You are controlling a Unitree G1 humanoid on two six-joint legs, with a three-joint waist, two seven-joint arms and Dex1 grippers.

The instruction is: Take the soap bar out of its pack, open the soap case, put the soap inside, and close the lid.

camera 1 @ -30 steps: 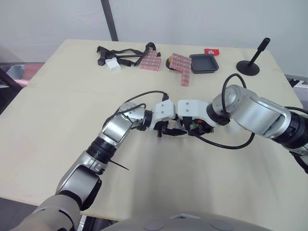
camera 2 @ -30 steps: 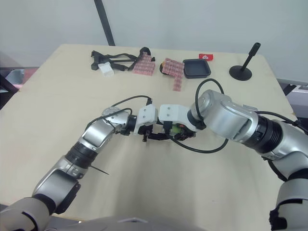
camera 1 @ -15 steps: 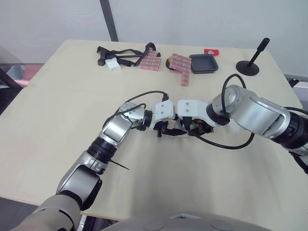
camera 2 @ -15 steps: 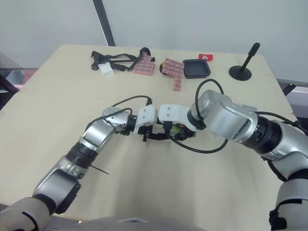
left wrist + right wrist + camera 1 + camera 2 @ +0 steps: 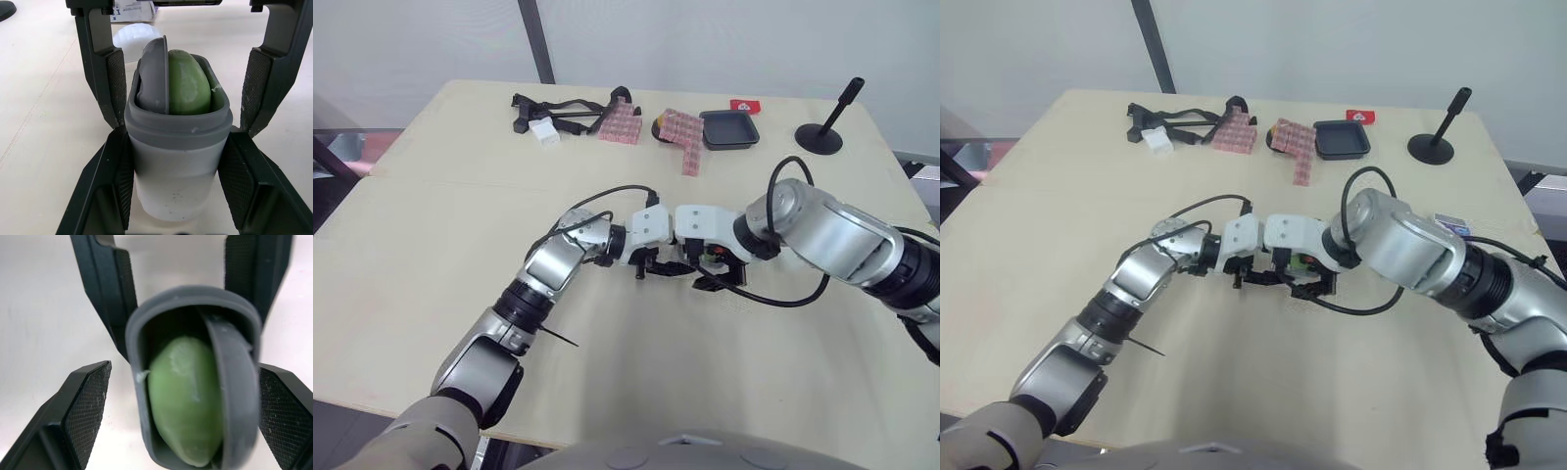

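At the middle of the table my two grippers meet nose to nose. My left gripper [image 5: 177, 137] is shut on the soap case [image 5: 178, 161], a white tub with a grey rim, with its pads pressed on both sides. A green soap bar [image 5: 188, 85] sits inside, with a grey lid piece [image 5: 155, 73] standing on edge beside it in the mouth. My right gripper [image 5: 186, 377] faces the case's open end [image 5: 142, 333]; it is open, and its fingers [image 5: 110, 73] stand apart from the case on either side. The soap [image 5: 183, 396] shows green inside.
Along the far table edge lie a black strap with a white block [image 5: 553, 113], pink checked cloths [image 5: 620, 122], a black tray [image 5: 728, 127], a small red item [image 5: 744, 105] and a black stand [image 5: 820, 132]. A white and blue box [image 5: 1451, 225] lies behind my right arm.
My right gripper's fingers have spread around the case's end. The left gripper and the case have stayed in place.
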